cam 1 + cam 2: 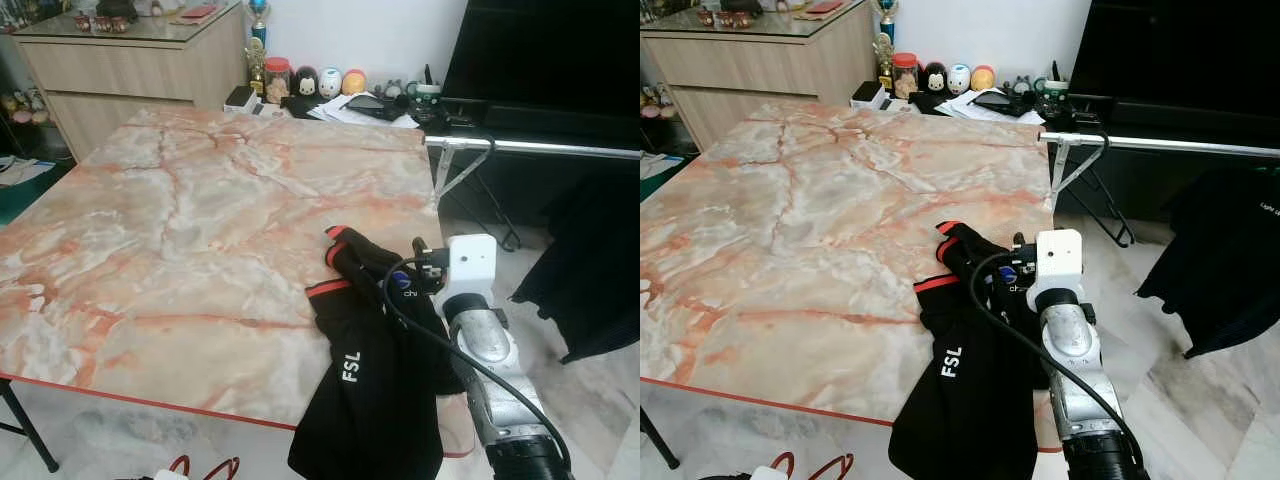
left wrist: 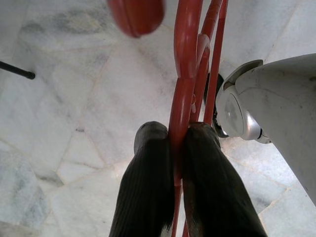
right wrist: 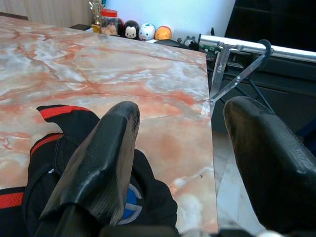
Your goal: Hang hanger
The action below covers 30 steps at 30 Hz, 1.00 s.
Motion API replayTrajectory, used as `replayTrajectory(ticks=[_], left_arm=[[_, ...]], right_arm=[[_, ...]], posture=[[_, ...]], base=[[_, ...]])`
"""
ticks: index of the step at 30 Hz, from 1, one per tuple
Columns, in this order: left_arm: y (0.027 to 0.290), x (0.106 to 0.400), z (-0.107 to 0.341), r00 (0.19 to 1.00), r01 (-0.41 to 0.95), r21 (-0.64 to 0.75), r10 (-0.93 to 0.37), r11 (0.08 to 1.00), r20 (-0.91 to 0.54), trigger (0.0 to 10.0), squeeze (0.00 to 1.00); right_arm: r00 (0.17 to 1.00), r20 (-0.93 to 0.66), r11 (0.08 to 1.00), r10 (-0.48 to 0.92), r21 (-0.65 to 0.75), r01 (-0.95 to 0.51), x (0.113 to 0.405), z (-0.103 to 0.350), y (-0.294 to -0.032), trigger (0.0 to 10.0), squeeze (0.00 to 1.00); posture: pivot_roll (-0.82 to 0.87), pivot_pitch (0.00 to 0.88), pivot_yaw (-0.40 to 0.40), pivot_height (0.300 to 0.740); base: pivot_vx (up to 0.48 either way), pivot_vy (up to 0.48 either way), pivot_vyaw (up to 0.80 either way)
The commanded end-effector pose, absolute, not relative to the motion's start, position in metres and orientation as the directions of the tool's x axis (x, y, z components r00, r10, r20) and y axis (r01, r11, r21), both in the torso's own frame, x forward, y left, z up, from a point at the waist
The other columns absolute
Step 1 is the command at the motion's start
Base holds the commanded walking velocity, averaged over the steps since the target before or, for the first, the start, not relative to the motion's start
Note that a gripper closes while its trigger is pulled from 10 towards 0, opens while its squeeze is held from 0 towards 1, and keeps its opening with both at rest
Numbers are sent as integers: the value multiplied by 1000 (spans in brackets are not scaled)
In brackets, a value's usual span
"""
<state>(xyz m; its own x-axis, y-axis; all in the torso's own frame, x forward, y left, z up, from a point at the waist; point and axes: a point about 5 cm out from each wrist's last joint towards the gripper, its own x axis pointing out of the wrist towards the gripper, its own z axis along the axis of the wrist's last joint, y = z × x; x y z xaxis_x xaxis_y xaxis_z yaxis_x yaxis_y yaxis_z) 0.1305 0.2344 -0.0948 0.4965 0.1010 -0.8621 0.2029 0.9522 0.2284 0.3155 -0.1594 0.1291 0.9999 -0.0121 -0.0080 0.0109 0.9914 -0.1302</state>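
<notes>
A red hanger (image 2: 183,84) of thick plastic is pinched between the two black fingers (image 2: 148,173) of my left gripper, low over the marble floor; its red loops (image 1: 205,467) peek in at the bottom edge of the head view. A black garment (image 1: 375,370) with red trim and white "FSL" lettering lies on the marble table's near right corner and drapes over the edge. My right gripper (image 3: 180,148) hovers open just above it, fingers spread wide. A silver clothes rail (image 1: 540,148) runs off to the right beyond the table.
The pink marble table (image 1: 180,230) spreads across the left. Dark clothing (image 1: 590,270) hangs from the rail at right. Small figurines and a jar (image 1: 310,80) stand at the table's far end, beside a wooden cabinet (image 1: 130,70). A black table leg (image 1: 25,425) is at lower left.
</notes>
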Motion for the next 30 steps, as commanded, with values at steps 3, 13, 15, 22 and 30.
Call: replayTrajectory(ticks=[3,13,15,22,30], left_arm=[[237,125,-96,473,195,223,107,955,-874,10000,0],[237,126,-96,474,197,222,105,955,-874,10000,0],[237,126,-96,474,197,222,105,955,-874,10000,0],[237,125,-96,475,197,220,103,955,-874,10000,0],[235,126,-96,477,200,218,100,955,-873,10000,0]], right_arm=[[1000,-2,991,-18,-133,17,319,131,-159,10000,0],[1000,-5,991,-22,-134,21,320,129,-161,10000,0],[1000,-6,990,-24,-136,23,320,129,-161,10000,0],[1000,-6,990,-21,-136,20,321,129,-160,10000,0],[1000,-2,991,-17,-136,17,322,130,-159,10000,0]], posture=[[114,0,-37,740],[115,0,-35,740],[115,0,-35,740],[115,0,-36,740],[116,0,-37,740]], base=[[-80,0,0],[-247,0,0],[-251,0,0],[-253,0,0],[-124,0,0]])
